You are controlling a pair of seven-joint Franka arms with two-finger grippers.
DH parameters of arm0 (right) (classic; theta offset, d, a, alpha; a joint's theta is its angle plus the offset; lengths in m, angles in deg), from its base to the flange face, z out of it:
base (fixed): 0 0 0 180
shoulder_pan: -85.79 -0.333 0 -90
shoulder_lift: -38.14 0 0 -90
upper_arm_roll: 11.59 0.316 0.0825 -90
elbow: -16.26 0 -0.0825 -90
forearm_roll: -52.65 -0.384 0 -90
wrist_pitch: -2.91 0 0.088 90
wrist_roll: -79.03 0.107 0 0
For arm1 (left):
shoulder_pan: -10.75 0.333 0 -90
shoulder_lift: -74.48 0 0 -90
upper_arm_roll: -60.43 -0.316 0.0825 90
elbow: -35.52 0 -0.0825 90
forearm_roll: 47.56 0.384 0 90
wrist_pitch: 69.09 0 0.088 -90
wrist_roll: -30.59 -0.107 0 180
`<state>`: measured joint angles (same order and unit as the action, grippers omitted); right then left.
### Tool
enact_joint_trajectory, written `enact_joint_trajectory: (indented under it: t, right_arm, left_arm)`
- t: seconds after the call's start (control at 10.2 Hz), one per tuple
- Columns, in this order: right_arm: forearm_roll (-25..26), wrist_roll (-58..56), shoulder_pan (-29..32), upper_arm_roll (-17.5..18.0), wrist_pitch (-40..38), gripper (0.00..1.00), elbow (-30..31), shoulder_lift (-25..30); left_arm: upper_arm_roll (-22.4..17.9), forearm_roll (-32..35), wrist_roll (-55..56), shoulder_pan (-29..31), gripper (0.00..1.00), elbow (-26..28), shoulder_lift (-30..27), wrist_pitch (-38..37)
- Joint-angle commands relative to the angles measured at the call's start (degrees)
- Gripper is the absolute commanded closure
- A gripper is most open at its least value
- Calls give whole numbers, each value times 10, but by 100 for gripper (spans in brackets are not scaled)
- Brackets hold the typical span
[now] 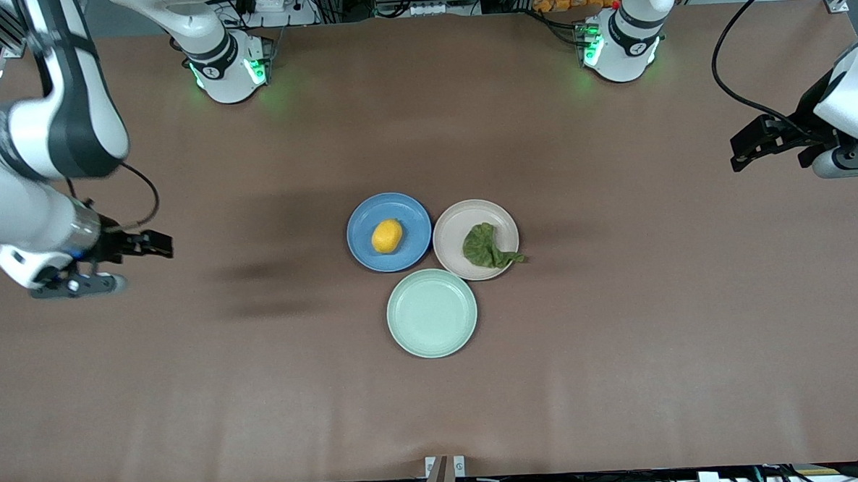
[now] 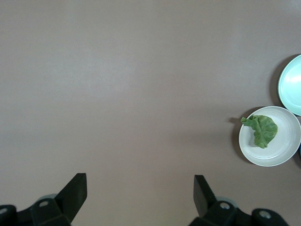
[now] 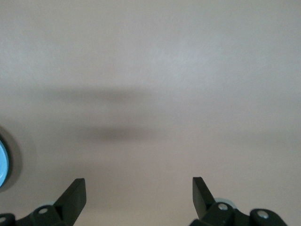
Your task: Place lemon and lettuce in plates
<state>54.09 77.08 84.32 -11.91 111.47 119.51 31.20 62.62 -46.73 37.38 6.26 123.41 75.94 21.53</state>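
**Front view: lemon and lettuce both on plates, grippers hanging apart**

Front view shows three plates clustered mid-table. The lemon [image 1: 387, 236] lies in the blue plate [image 1: 367, 212], toward the right arm's end. Beside it, touching rim to rim, the pinkish-beige plate [image 1: 452, 229] carries the lettuce [image 1: 484, 246], whose thin tail pokes over the rim onto the brown table [image 1: 622, 348]. A pale mint-green plate [image 1: 433, 338] sits nearer the camera, tucked just below the other two and holding nothing.

The right gripper [image 1: 155, 243] hangs over bare table at its own end, fingers [image 3: 70, 197] spread wide and holding nothing. The left gripper [image 1: 747, 144] hangs likewise over its end, fingers [image 2: 71, 194] wide apart; its wrist camera catches the lettuce on its plate well off to one side.
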Motion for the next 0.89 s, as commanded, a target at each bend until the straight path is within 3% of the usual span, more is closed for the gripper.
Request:
enact_joint_trajectory:
  t: [0.0,0.49,0.79]
  right_arm:
    - [13,-54,13,-13,-9,0,1,51]
    - [-16,-82,15,-38,-164,0,-169,50]
    - [-40,-80,18,-47,-205,0,-209,50]
  left_arm:
    - [-5,-14,-14,-2,0,-23,7,-17]
    - [-7,-14,-15,0,0,-24,6,-17]
    - [-7,-14,-16,0,0,-23,6,-17]
